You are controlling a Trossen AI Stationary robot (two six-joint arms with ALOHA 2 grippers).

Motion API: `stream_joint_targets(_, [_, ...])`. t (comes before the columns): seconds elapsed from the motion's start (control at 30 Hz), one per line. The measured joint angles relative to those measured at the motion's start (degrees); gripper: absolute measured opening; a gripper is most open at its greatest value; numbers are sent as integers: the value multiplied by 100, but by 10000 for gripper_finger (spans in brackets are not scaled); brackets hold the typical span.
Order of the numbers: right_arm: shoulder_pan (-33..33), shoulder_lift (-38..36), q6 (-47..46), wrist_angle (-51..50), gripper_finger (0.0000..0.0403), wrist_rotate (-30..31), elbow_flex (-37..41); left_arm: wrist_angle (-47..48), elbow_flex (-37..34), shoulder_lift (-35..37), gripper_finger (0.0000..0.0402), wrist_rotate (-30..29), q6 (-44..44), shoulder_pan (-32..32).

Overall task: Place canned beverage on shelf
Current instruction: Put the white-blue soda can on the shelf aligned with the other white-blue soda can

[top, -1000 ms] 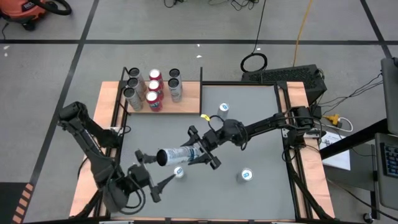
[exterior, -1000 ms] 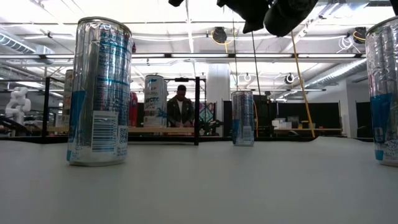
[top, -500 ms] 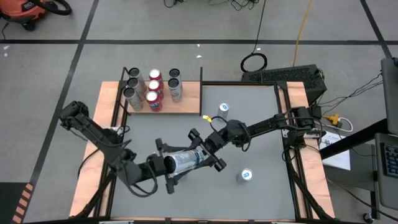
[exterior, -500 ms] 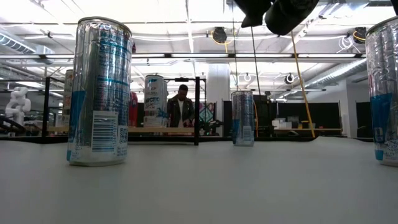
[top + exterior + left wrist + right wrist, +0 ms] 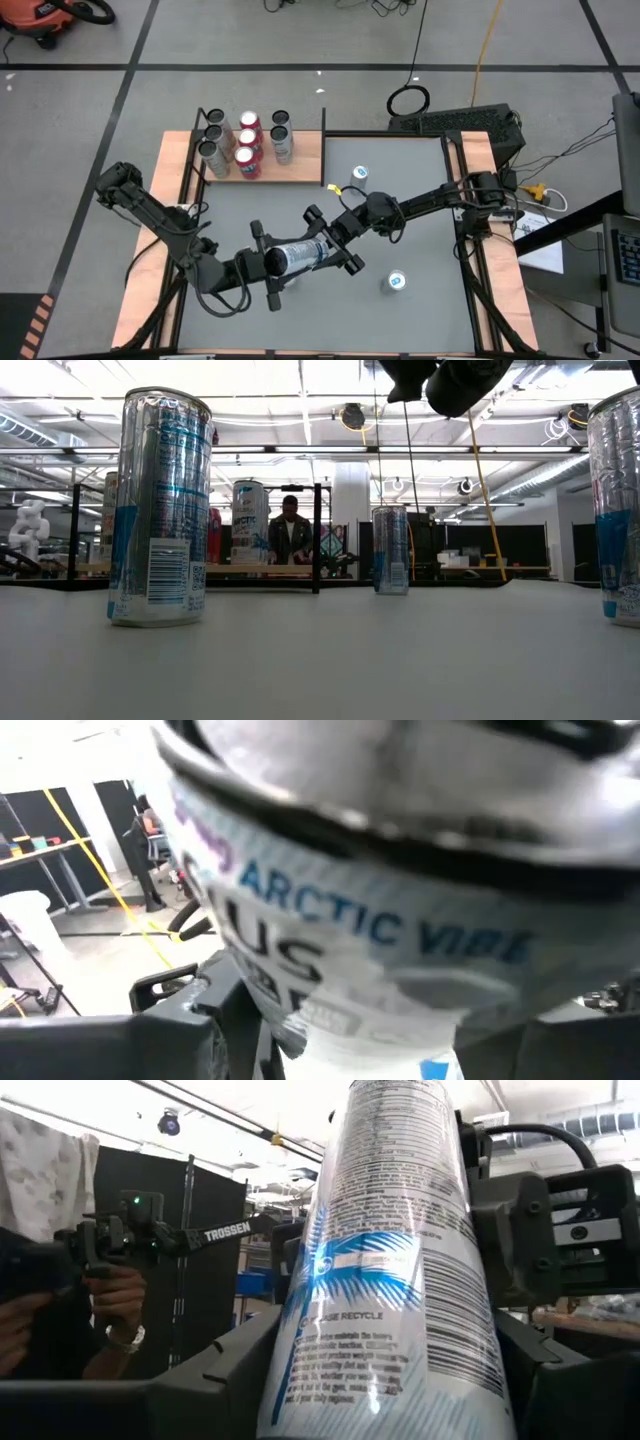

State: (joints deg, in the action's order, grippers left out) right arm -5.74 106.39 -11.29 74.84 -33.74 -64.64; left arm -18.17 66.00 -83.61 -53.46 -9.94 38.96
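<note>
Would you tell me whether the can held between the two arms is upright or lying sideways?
Sideways. In the high view the silver can lies lengthwise above the table, left pincer at one end, right pincer at the other.

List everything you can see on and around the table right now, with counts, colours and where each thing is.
Held can: one, silver-blue, lying sideways above the table's front middle, between both grippers.
Loose cans: three in sight, silver with blue tops, upright on the grey table, one by the shelf, one front right, one beneath the held can.
Shelf: one, light wood, black posts, back left.
Shelf cans: eight, five silver, three red.
Right gripper: part open, gripping the held can.
Left gripper: at the can's other end, closing around it.
</note>
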Motion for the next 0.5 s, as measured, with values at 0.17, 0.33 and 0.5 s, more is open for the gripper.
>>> stream_joint_targets(0.17, [76, -73, -181, -704, 259, 55, 0, 248, 0, -2, 249, -222, 58, 30])
stream_joint_targets(0.33, [116, -431, 297, -2788, 296, 390, -9, 926, -7, -13, 254, -578, 655, 106])
stream_joint_targets(0.5, [-26, -1089, 1326, -5262, 320, 1872, -4, 1738, -7, -13, 255, -706, 1698, 101])
